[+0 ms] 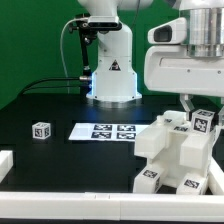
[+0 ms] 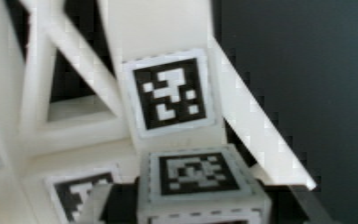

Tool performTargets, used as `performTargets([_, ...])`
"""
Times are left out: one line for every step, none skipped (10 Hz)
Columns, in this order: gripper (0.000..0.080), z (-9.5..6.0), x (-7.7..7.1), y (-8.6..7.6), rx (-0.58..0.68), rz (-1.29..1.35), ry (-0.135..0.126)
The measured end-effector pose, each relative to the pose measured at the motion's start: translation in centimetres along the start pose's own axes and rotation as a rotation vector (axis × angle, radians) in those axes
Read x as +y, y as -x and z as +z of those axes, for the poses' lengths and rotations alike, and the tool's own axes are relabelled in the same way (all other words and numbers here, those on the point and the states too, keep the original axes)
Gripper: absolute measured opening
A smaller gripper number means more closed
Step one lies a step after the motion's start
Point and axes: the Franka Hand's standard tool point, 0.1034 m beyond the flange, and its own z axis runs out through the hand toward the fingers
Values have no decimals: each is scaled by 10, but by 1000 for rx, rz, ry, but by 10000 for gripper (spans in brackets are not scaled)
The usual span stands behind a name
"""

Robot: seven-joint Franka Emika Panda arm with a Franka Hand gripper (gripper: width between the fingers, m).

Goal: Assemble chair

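The chair's white blocky parts [image 1: 175, 150] stand stacked together at the exterior view's right, each with small black-and-white tags. My gripper [image 1: 197, 106] reaches down onto the top of this stack. In the wrist view a white tagged block [image 2: 197, 176] sits between the dark fingers [image 2: 126, 202], and my gripper [image 2: 201, 198] is shut on it, pads against both its sides. Beyond it lie a long tagged bar [image 2: 169, 92] and more white chair pieces [image 2: 51, 110]. One small tagged cube-like piece [image 1: 40, 130] lies alone at the exterior view's left.
The marker board [image 1: 102, 131] lies flat on the black table in the middle. The robot's white base [image 1: 112, 70] stands behind it. A white raised border [image 1: 60, 195] runs along the table's front and left edges.
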Motion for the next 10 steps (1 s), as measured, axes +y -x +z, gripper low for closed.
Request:
performTargets([281,0,-1,0,2,156,-8])
performTargets([281,0,-2,0,-3,237,-21])
performTargets([281,0,-2,-1,-11,280,-28])
performTargets([281,0,-2,-1,-13,311,-30])
performTargets([383,0,-2,0,-14,309,-30])
performTargets([383,1,-2,0,-14,296,-29])
performTargets([522,0,-2,0,-13,240,-29])
performTargets([609,1,-2,0,-11,140,-30])
performTargets([609,1,-1,-1,-12,-23,-24])
performTargets([641,0,1,1,-22,-198,0])
